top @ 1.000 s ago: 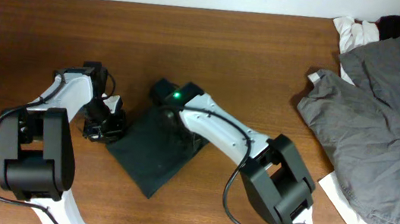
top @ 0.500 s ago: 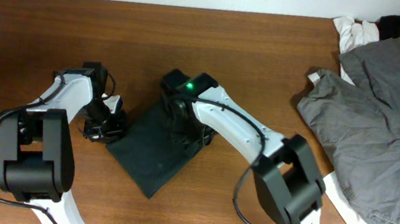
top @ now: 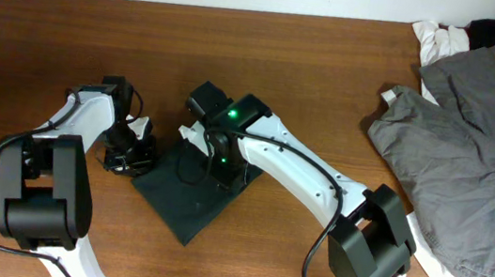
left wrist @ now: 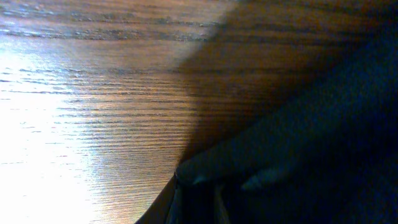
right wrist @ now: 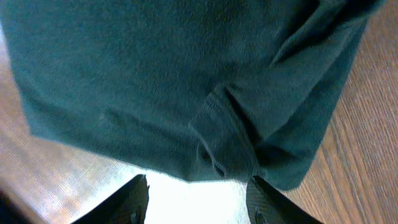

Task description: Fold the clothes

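- Black T-shirt (top: 189, 193) lies folded on tabletop (top: 286, 58).
- Right gripper (right wrist: 198, 190) at its edge, fingers spread, holding nothing.
- Left gripper (top: 129, 154) at its left corner; nearly closed.

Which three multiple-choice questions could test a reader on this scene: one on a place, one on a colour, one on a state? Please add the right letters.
1. Where do the grey garments lie?
A. on the right side of the table
B. under the left arm
C. at the table's left edge

2. What colour is the folded T-shirt?
A. white
B. black
C. red

3. How do the fingers of the right gripper stand?
A. shut on the T-shirt
B. apart, with nothing between them
C. out of view

Answers:
1 A: the overhead view shows them piled at the right.
2 B: it looks black against the brown wood.
3 B: the right wrist view shows bare table between the two fingertips.
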`<move>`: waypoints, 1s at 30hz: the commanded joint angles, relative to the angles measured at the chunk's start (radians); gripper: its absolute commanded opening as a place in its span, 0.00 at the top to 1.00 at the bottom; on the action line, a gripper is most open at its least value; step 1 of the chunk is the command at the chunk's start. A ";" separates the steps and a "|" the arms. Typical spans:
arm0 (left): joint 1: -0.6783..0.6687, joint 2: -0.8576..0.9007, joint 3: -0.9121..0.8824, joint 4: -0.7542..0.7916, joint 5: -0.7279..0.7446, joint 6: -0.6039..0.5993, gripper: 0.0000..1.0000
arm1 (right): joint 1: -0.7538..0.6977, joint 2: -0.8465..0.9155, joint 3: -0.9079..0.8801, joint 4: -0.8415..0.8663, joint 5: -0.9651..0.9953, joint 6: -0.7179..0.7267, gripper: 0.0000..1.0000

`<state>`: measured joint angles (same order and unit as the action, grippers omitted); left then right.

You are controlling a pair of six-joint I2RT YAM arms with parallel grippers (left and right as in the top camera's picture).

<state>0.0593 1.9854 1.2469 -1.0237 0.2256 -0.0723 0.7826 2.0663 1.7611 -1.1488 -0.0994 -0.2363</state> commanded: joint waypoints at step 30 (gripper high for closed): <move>0.001 -0.005 -0.017 0.018 -0.005 -0.009 0.81 | -0.184 0.021 -0.147 0.138 0.313 0.369 0.59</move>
<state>0.0593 1.9850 1.2469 -1.0229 0.2287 -0.0723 0.6243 2.0808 1.6173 -0.9989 0.1925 0.0845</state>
